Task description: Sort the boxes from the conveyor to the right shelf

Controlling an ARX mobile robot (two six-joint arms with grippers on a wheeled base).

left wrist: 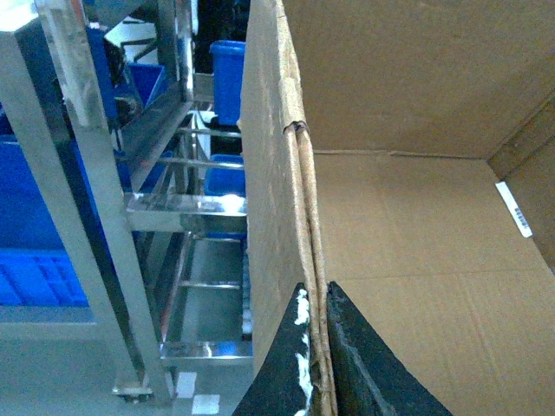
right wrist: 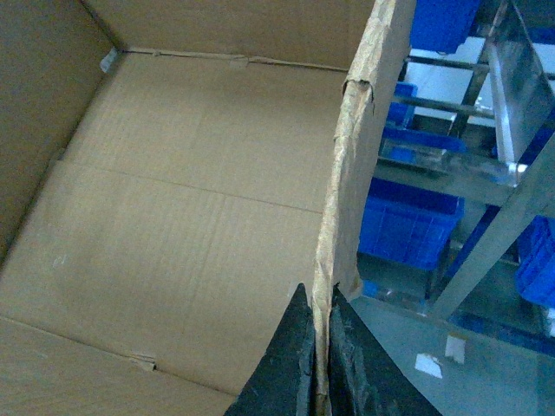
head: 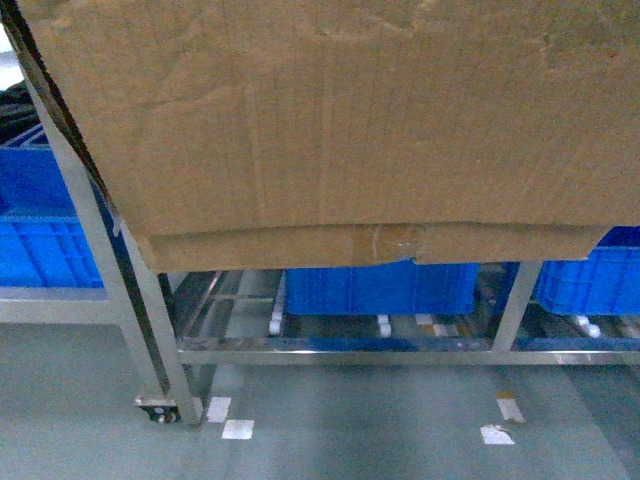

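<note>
With both the left gripper and right gripper clamped on the box walls, we should keep it level while easing it onto the shelf.

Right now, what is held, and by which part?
The cardboard box: left pincer and right pincer each pinch a side wall's torn top edge.

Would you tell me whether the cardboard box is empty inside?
Yes, the right wrist view shows only the bare cardboard floor and walls of the box.
</note>
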